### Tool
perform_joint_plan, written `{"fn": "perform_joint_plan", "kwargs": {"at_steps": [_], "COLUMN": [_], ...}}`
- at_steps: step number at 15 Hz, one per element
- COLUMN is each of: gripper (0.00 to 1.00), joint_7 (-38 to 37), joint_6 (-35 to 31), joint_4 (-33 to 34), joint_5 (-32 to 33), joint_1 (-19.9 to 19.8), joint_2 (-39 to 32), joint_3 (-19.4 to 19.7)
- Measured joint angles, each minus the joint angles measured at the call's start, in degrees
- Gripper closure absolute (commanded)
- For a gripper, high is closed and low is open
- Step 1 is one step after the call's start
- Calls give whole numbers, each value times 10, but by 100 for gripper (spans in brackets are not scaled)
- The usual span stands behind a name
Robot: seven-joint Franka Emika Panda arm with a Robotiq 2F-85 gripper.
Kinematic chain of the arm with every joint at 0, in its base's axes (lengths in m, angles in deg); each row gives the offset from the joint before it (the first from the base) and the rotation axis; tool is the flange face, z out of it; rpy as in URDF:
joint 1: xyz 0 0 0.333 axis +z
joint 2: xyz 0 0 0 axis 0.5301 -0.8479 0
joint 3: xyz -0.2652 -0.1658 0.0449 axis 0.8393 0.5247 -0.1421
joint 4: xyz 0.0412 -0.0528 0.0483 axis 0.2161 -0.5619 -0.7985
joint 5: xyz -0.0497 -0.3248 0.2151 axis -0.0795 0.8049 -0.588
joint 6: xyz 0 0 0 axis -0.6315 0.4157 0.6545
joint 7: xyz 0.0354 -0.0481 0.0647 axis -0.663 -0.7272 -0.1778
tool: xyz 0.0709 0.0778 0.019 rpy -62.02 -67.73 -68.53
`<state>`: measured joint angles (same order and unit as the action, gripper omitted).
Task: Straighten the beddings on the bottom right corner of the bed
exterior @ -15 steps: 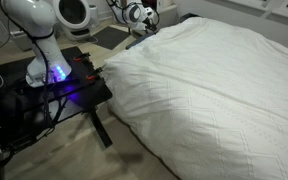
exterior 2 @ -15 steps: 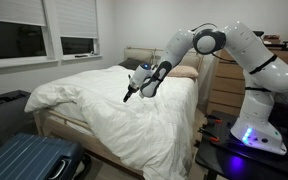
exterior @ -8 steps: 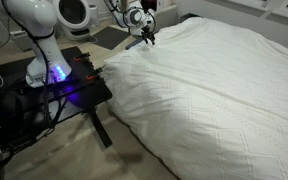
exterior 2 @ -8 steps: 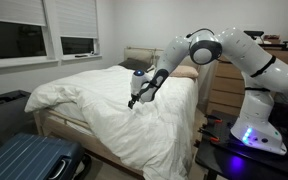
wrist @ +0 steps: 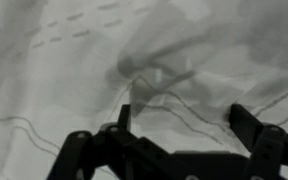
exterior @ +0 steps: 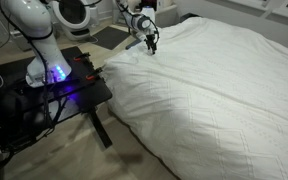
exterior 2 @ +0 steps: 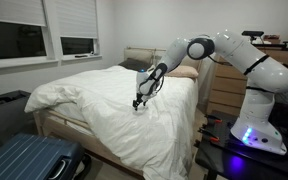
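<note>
Beneath the claw (exterior 2: 137, 105), the bed (exterior 2: 52, 124) spreads wide and white, its beddings (exterior: 214, 90) rumpled around the corner nearest the robot. Within the last second the claw has dropped from above the beddings to just over the cloth, its jaws spread and empty. A puckered fold (wrist: 149, 72) lies directly ahead of the fingertips, perhaps already touched. The straightening pull looks not yet begun.

Your gripper (exterior 2: 137, 103) is over the beddings (exterior 2: 94, 100) near the bed's (exterior 2: 56, 125) foot edge; the stand (exterior: 79, 88) is beside the bed, a suitcase (exterior 2: 24, 158) by its near corner.
</note>
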<state>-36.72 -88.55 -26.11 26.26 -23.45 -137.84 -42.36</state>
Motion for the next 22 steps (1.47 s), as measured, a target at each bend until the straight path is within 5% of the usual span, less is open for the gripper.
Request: {"fn": "perform_joint_plan", "kwargs": {"at_steps": [1, 2, 5, 13, 14, 16, 17, 22], "gripper": [0, 25, 42, 99, 100, 71, 71, 35], "joint_7": [6, 14, 39, 73, 79, 84, 84, 84], "joint_6": [15, 30, 77, 227, 246, 275, 290, 353], "joint_4": [8, 15, 33, 76, 81, 90, 95, 104], "joint_5": [-9, -18, -39, -67, -70, -73, -73, -73], "joint_1": [-29, -53, -106, -136, -137, -136, -136, -134], "joint_2": [0, 0, 0, -2, -2, -2, -2, -13], "joint_3": [-22, -41, -88, -132, -135, -138, -138, -129]}}
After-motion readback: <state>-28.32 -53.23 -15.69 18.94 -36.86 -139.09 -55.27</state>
